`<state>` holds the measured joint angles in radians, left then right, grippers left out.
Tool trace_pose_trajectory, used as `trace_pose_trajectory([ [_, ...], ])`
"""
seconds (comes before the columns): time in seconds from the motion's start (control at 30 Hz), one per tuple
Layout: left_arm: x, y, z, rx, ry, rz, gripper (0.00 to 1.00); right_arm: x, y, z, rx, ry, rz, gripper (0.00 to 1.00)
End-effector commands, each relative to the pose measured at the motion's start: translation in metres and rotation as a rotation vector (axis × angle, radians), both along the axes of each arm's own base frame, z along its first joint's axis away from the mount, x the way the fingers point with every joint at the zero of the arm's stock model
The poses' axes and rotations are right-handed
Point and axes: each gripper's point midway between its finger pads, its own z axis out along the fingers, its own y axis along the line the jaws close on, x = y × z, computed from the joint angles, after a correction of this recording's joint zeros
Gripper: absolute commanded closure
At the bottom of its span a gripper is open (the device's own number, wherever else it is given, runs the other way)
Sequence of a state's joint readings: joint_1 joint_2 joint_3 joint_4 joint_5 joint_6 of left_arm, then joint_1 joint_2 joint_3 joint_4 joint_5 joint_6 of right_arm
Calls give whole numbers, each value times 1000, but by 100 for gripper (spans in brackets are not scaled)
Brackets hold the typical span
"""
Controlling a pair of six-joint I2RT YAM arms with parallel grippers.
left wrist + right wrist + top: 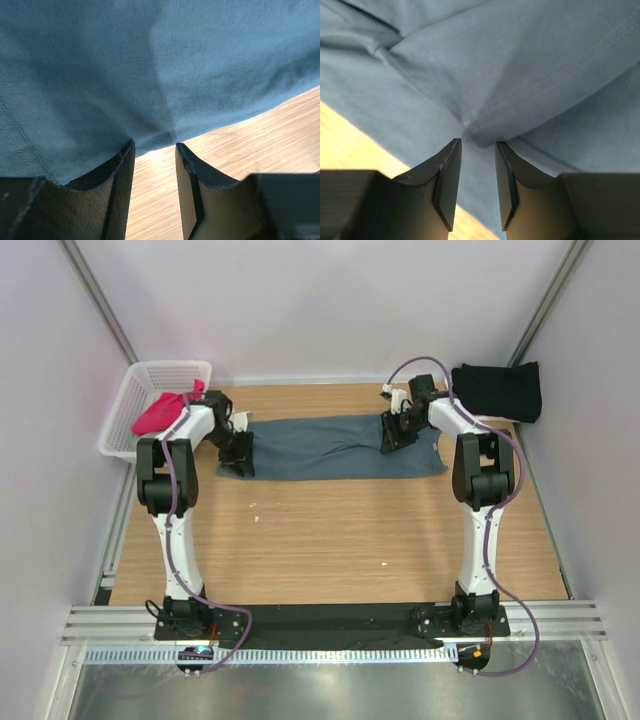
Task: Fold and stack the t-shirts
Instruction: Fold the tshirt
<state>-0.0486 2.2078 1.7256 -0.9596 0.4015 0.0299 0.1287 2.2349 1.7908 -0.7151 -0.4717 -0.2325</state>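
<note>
both jaws part open at blue-grey shirt [335, 447], l edge [150, 137], r fold [480, 131]

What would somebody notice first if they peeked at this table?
Probably the long blue-grey t-shirt stretched across the far part of the wooden table, with the left fingers and right fingers part open at its two ends. Next comes the bright pink t-shirt in the white basket, far left.

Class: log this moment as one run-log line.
left hand: part open at blue-grey t-shirt | right hand: closing at same | black t-shirt: folded, aside
</note>
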Motion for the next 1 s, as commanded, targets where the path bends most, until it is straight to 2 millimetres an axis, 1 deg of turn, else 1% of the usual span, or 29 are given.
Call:
trace_pose_trajectory([
  [0.0,-7,3,0,46,-4,-19,60,22,6,20,26,-81,10,62],
  [0.17,-7,1,0,51,-8,-24,60,28,8,23,36,-109,16,68],
  [0.27,-7,1,0,50,-6,-26,60,34,10,27,41,-133,21,81],
  [0.3,-7,1,-1,50,-5,-26,60,34,12,30,51,-138,26,92],
  [0.33,-7,1,-1,50,-5,-28,60,36,13,35,57,-151,31,94],
  [0.37,-7,1,0,51,-6,-26,60,42,14,41,60,-172,32,96],
  [0.43,-8,0,-1,51,-5,-29,60,48,15,46,65,-191,26,99],
  [0.47,-6,0,0,51,-12,-30,60,55,17,56,74,-217,24,99],
  [0.53,-8,0,-1,53,-8,-30,60,62,20,63,81,-243,28,99],
  [0.57,-8,0,0,54,-12,-33,60,71,24,71,87,-275,31,99],
  [0.63,-9,0,0,57,-10,-36,60,79,34,77,95,-302,42,99],
  [0.67,-9,-1,2,59,-15,-37,60,88,39,82,101,-324,40,98],
  [0.7,-9,0,2,62,-17,-38,60,92,45,83,97,-335,33,92],
  [0.73,-10,0,3,62,-15,-36,60,100,44,86,85,-358,15,83],
  [0.77,-9,0,5,63,-24,-37,60,106,47,91,84,-379,10,66],
  [0.8,-10,0,7,64,-25,-37,60,108,48,95,77,-390,8,58],
  [0.83,-9,0,10,64,-30,-35,60,108,49,102,71,-408,8,52],
  [0.87,-8,-1,15,53,-40,-39,60,108,45,103,53,-412,-1,48],
  [0.9,-7,-3,27,43,-66,-42,60,105,42,119,46,-439,2,48],
  [0.93,-5,-4,34,34,-85,-42,60,97,38,115,33,-419,-2,48],
  [0.97,-3,-7,43,23,-105,-42,60,92,34,118,30,-417,-5,48],
])
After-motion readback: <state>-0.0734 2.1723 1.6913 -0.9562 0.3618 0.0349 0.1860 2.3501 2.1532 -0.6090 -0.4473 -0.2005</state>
